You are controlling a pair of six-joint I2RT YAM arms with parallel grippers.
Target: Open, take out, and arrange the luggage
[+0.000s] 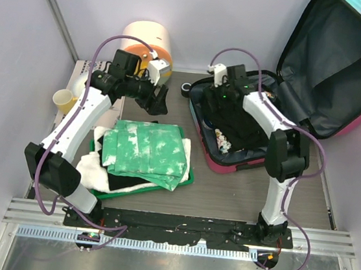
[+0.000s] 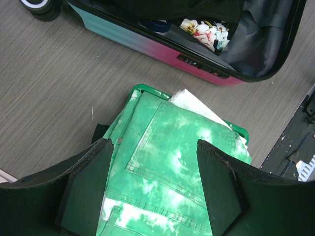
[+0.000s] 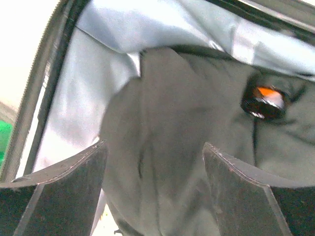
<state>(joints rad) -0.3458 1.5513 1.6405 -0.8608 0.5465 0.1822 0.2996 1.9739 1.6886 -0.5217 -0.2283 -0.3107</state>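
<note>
Hanging spread at the right gripper (image 3: pixel 153 147), pinching nothing, just over black cloth (image 3: pixel 177 123) inside the luggage (image 1: pixel 331 74). Spread too at the left gripper (image 2: pixel 153 145), above green jeans (image 2: pixel 167 167) on the tray (image 2: pixel 147 88). Lying right of the tray, lid up toward the back right, long axis near-to-far, wheels farthest. Behind: round box (image 1: pixel 149 40), cup (image 1: pixel 62 100).

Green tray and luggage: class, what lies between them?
Nothing: between the green tray and the luggage only bare table shows, clearest in the left wrist view.
</note>
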